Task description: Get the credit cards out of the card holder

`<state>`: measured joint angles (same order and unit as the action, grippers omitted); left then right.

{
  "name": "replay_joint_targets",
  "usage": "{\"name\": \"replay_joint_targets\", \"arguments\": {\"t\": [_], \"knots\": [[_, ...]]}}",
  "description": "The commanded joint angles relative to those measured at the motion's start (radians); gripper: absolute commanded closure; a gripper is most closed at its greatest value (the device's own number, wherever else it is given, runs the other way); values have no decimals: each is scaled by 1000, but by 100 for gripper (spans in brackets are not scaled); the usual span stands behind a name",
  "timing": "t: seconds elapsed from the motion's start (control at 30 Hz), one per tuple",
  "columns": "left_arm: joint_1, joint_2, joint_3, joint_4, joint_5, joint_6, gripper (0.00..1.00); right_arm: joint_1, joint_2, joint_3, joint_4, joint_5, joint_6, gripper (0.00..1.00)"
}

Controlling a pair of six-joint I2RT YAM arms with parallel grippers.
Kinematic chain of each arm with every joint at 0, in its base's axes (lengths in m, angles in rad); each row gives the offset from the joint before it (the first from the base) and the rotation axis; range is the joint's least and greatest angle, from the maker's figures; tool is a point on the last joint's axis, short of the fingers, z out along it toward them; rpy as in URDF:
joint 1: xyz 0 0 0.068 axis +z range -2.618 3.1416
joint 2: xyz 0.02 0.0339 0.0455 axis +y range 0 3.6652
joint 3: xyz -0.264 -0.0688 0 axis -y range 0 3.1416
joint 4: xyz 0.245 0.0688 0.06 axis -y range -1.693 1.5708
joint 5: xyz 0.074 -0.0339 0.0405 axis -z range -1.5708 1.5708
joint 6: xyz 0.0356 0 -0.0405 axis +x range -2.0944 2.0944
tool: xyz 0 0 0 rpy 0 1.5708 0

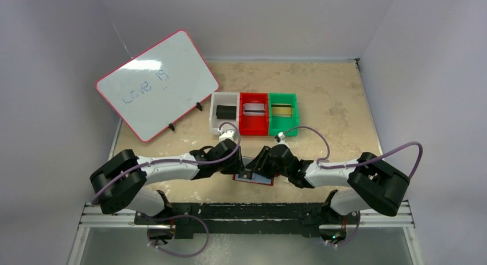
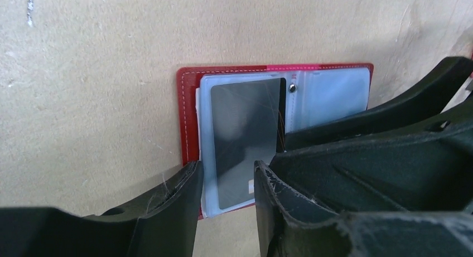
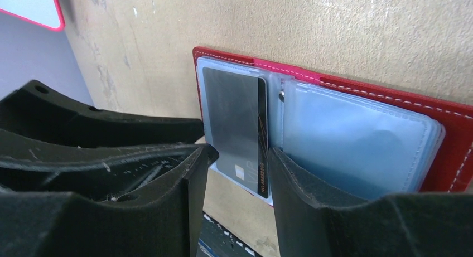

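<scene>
The card holder lies opened flat on the desk, red cover down and pale blue clear sleeves up, and we place everything else by it. In the sleeves of the holder's left half sits a black credit card. A black stripe runs along its edge nearest the holder's spine, where a small metal snap shows. Both hands hang side by side over the holder's near edge. The left hand has its fingers parted, and through the gap we see the near end of the card, with a strip of sleeve between the card and one finger. The right hand also has its fingers apart, and in its own view the card's near end almost fills the gap. We cannot tell whether either hand's tips touch the card or its sleeve. Beyond the holder, three bins stand touching in a row. The white bin, slightly left of it, holds a second black card. The red bin, straight beyond it, holds a silver-grey card. The green bin, slightly right of it, holds a gold card. Farther beyond the holder and to its left, a pink-rimmed whiteboard stands tilted, with "Love is" written on it.
</scene>
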<state>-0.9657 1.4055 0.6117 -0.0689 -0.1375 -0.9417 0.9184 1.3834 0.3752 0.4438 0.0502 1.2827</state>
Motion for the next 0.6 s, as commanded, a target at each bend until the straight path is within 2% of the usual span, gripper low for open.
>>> {"name": "replay_joint_targets", "arguments": {"t": [0.0, 0.2, 0.57], "knots": [[-26, 10, 43, 8, -4, 23, 62, -12, 18, -27, -27, 38, 7, 52], [-29, 34, 53, 5, -11, 16, 67, -17, 32, -24, -23, 28, 3, 53], [-51, 81, 43, -29, -69, -25, 95, -20, -34, -47, -37, 47, 17, 60]]}}
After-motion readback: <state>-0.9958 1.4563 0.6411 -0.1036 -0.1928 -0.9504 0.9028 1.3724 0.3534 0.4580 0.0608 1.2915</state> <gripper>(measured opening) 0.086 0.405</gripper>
